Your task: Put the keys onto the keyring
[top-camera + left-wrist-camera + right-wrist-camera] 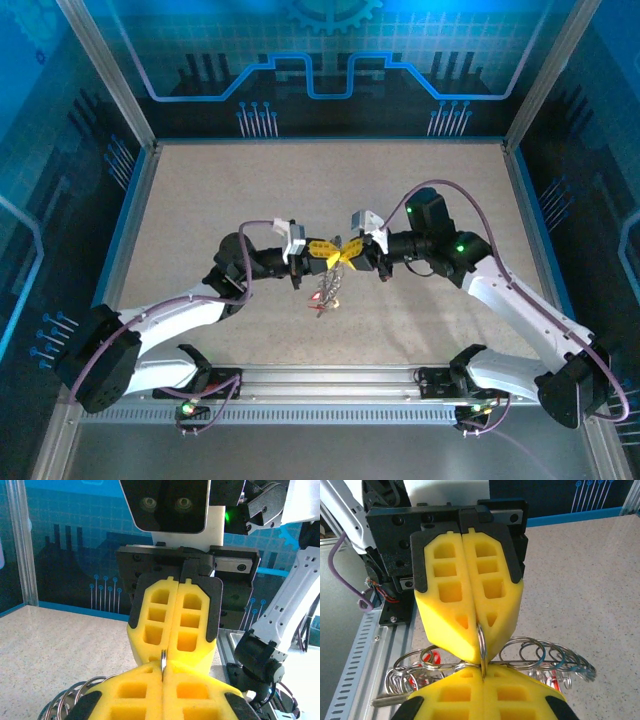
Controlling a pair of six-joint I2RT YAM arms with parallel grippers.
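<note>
**Both sets of fingers clamp one keyring**

Left fingers and right fingers meet tip to tip above mid-counter. Each pair is closed tight on the thin keyring, which sits edge-on between them. Keys, red tags and more silver rings hang under it.

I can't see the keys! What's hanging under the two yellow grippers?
The keyring, pinched edge-on, carries silvery loops, red tags and maybe a key. The yellow fingers cover the rest.
</note>
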